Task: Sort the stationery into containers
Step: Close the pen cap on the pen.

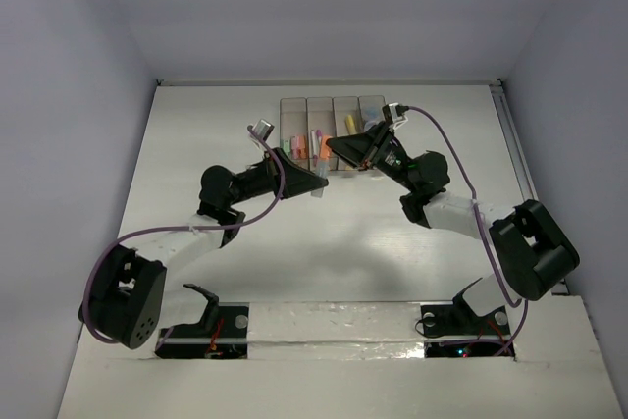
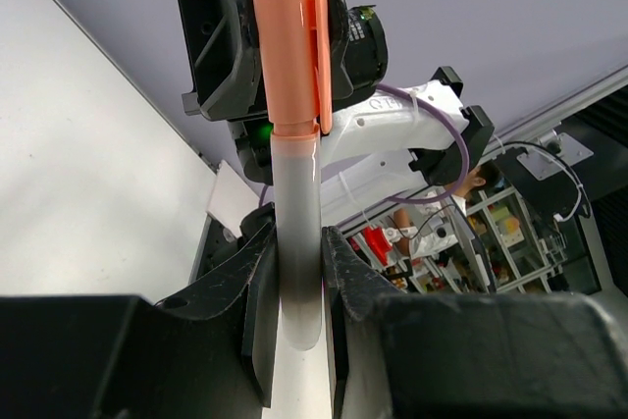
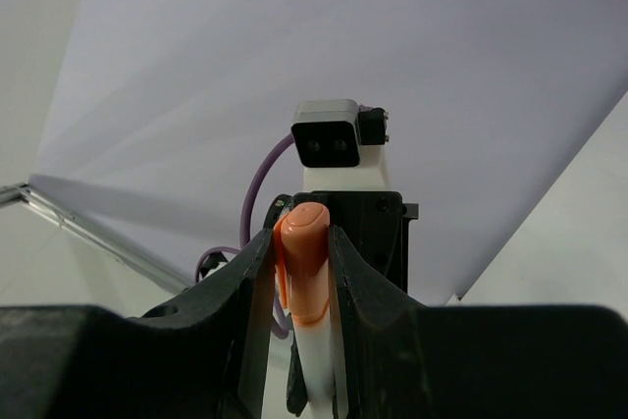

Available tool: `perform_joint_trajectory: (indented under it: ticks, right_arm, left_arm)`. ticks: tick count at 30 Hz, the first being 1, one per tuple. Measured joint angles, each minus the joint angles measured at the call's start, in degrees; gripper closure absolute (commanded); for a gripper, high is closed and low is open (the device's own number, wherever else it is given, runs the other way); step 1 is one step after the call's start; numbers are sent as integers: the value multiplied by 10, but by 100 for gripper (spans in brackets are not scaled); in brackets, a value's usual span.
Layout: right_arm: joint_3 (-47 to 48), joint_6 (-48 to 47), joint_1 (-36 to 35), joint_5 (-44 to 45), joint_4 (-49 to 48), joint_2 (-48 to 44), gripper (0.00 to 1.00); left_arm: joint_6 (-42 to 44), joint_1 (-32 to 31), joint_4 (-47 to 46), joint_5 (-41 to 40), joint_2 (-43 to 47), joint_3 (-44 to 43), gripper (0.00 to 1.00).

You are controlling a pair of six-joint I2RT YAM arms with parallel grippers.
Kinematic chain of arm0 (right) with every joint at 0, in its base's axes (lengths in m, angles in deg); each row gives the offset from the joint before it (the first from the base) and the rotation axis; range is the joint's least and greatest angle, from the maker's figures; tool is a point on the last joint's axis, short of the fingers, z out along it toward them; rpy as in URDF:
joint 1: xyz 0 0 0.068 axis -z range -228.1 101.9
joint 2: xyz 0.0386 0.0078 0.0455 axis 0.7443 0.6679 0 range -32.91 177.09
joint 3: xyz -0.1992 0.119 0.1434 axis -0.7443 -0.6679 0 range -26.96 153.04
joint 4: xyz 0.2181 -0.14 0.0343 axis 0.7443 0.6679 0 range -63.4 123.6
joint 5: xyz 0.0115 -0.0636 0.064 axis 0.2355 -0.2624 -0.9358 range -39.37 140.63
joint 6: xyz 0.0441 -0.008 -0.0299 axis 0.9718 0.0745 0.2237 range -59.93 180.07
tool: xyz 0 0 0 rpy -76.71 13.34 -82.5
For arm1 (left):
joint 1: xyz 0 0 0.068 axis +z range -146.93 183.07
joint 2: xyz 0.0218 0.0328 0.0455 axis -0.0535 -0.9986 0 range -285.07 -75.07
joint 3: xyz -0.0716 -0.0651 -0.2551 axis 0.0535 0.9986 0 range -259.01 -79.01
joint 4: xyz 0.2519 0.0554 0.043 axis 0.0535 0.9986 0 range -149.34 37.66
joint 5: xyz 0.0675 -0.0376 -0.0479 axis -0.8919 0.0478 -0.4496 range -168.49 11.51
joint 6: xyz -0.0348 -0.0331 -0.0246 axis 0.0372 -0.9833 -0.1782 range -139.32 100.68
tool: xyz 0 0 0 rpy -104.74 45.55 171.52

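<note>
A marker with a white barrel (image 2: 295, 193) and an orange cap (image 3: 306, 257) is held between both grippers in the air, just in front of the containers (image 1: 345, 106). My left gripper (image 2: 298, 242) is shut on the white barrel. My right gripper (image 3: 300, 242) is shut on the orange cap. In the top view the left gripper (image 1: 312, 181) and the right gripper (image 1: 340, 150) are a little apart and leave most of the marker in view. The four joined bins hold green, orange, pink and yellow sticks (image 1: 316, 142). No jars show.
The bins stand at the back middle of the white table (image 1: 196, 144), close to the back wall. Grey walls close the left and right sides. A white board (image 1: 334, 326) crosses the near edge between the arm bases.
</note>
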Motion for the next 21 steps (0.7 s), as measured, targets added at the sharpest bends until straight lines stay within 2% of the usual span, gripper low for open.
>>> perform_joint_trajectory:
  ticks: [8, 21]
  right_arm:
    - [0, -17, -1, 7, 0, 0, 100]
    - [-5, -54, -4, 25, -3, -3, 100]
  left_arm:
    - [-16, 0, -5, -12, -7, -2, 100]
    - [-31, -2, -12, -10, -29, -17, 100]
